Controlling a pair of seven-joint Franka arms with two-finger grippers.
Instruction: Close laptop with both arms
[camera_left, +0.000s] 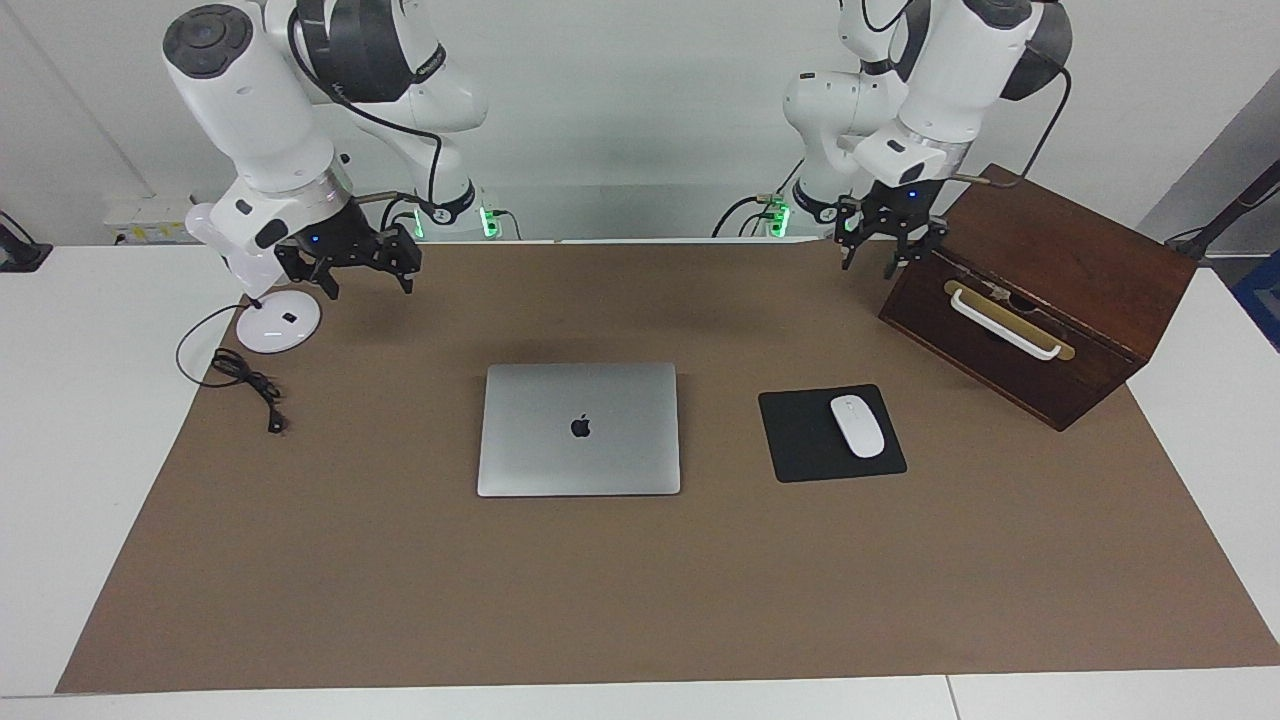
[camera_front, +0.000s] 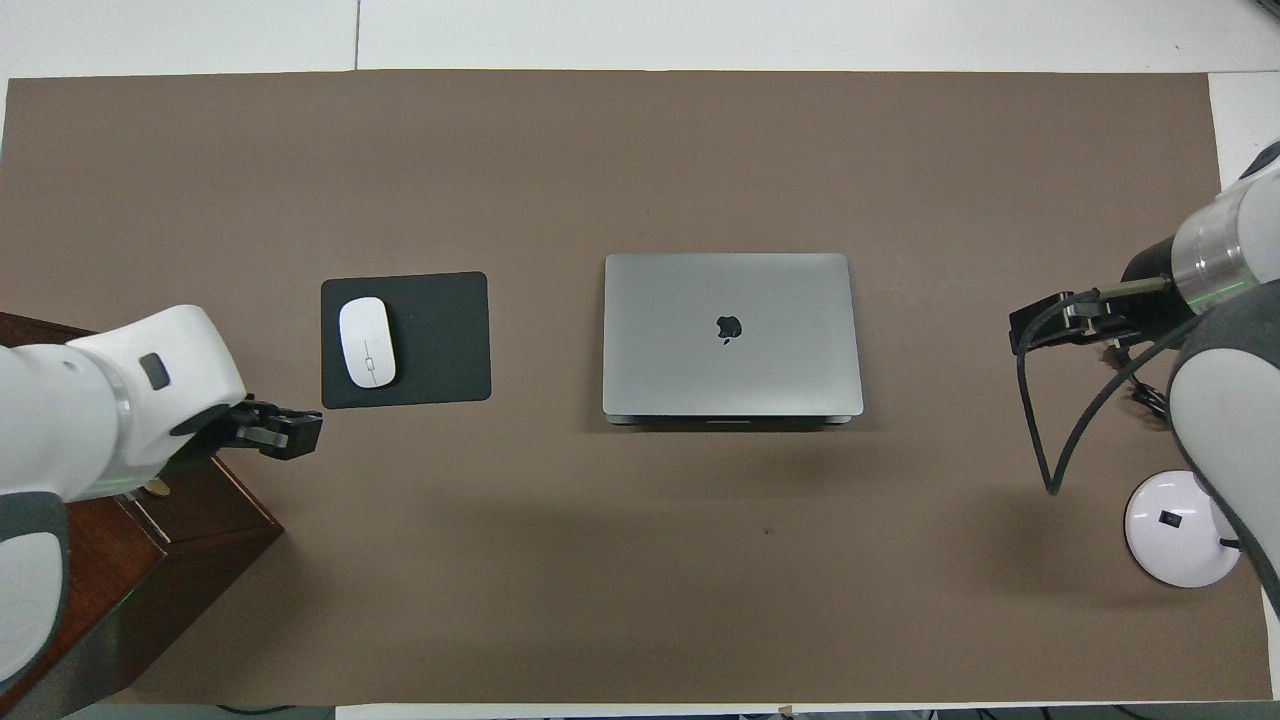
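Note:
The silver-grey laptop (camera_left: 578, 428) lies shut and flat in the middle of the brown mat, lid down with the dark apple logo up; it also shows in the overhead view (camera_front: 730, 335). Its keyboard and trackpad are hidden. My left gripper (camera_left: 870, 262) is open and empty, up in the air over the mat's edge beside the wooden box, apart from the laptop; it shows in the overhead view too (camera_front: 300, 432). My right gripper (camera_left: 368, 285) is open and empty, raised over the mat by the white round base, also seen in the overhead view (camera_front: 1030, 330).
A dark wooden box (camera_left: 1040, 290) with a white handle stands at the left arm's end. A white mouse (camera_left: 857, 426) lies on a black mouse pad (camera_left: 800, 440) beside the laptop. A white round base (camera_left: 278, 322) and a black cable (camera_left: 245, 380) lie at the right arm's end.

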